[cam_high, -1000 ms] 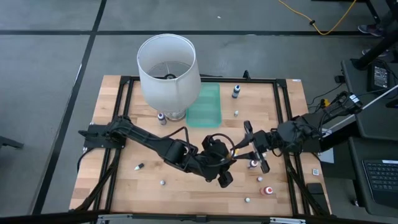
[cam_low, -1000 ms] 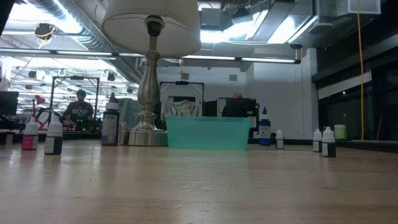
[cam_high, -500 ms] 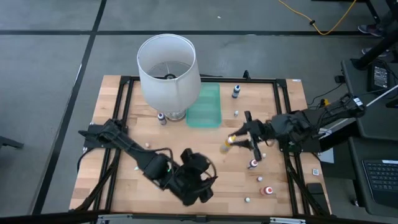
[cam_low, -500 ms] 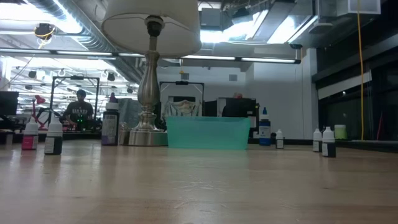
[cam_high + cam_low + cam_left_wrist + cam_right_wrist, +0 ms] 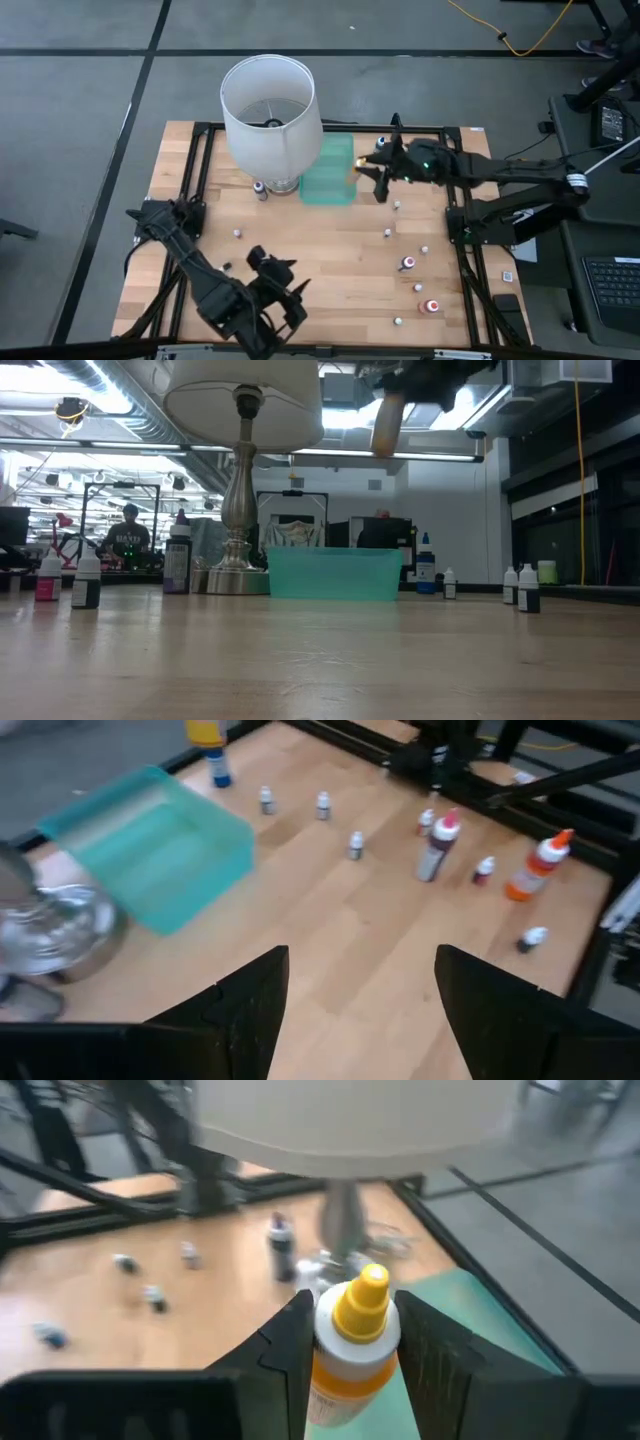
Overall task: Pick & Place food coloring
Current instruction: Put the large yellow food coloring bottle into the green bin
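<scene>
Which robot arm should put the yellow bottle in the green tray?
The right arm, most likely. Its gripper is shut on the yellow bottle and hangs right by the green tray's edge. The left gripper is open, empty, and far back at the table's near edge.

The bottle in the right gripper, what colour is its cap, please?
Yellow, on the orange bottle; the right wrist view shows it best.

Both arms are dark, chunky jointed links with black cables looped along them. The right arm (image 5: pixel 500 180) shows a tiny green light, and the left gripper (image 5: pixel 360 1010) has flat, black, angular fingers.
</scene>
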Controlling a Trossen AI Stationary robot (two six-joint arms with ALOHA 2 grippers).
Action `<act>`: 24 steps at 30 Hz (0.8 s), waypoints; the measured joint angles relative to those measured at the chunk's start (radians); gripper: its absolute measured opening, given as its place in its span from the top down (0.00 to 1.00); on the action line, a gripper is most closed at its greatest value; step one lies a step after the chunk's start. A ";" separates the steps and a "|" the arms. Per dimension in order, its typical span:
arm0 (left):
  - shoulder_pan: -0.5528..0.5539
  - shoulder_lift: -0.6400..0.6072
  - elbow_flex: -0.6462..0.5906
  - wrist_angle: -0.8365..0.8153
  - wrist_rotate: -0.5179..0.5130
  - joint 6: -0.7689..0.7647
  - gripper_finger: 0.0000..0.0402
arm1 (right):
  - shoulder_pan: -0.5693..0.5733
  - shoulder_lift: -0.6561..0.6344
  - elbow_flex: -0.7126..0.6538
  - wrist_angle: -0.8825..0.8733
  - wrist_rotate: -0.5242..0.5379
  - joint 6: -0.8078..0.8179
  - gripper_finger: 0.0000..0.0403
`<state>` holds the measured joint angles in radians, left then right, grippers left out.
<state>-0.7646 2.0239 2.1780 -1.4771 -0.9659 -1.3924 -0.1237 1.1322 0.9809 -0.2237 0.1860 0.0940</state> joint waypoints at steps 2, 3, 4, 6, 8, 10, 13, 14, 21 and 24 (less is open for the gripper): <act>-0.016 0.000 0.000 -0.052 -0.041 -0.054 0.39 | -0.050 0.023 0.000 0.013 -0.016 -0.009 0.69; -0.024 0.000 0.000 -0.078 -0.070 -0.082 0.39 | -0.073 0.035 0.000 0.023 -0.031 -0.022 0.69; -0.032 0.000 0.000 -0.098 -0.097 -0.112 0.39 | -0.092 0.050 0.000 0.035 -0.040 -0.030 0.69; -0.040 0.000 0.000 -0.093 -0.130 -0.123 0.40 | -0.134 0.076 0.000 0.054 -0.064 -0.050 0.69; -0.042 -0.002 0.000 -0.093 -0.134 -0.124 0.40 | -0.177 0.106 0.000 0.068 -0.090 -0.076 0.69; -0.040 -0.004 0.000 -0.094 -0.136 -0.130 0.40 | -0.221 0.139 0.000 0.089 -0.117 -0.105 0.69; -0.038 -0.004 0.000 -0.094 -0.150 -0.132 0.40 | -0.290 0.190 0.000 0.140 -0.164 -0.134 0.69; -0.039 -0.004 0.000 -0.094 -0.152 -0.132 0.40 | -0.314 0.208 0.000 0.152 -0.181 -0.141 0.69; -0.032 -0.004 0.000 -0.094 -0.150 -0.159 0.40 | -0.430 0.322 0.000 0.249 -0.284 -0.178 0.69; -0.030 -0.004 0.000 -0.094 -0.150 -0.171 0.40 | -0.456 0.372 0.000 0.277 -0.302 -0.198 0.69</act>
<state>-0.7944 2.0201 2.1780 -1.5711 -1.1156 -1.5638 -0.5797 1.5040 0.9806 0.0537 -0.1161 -0.1041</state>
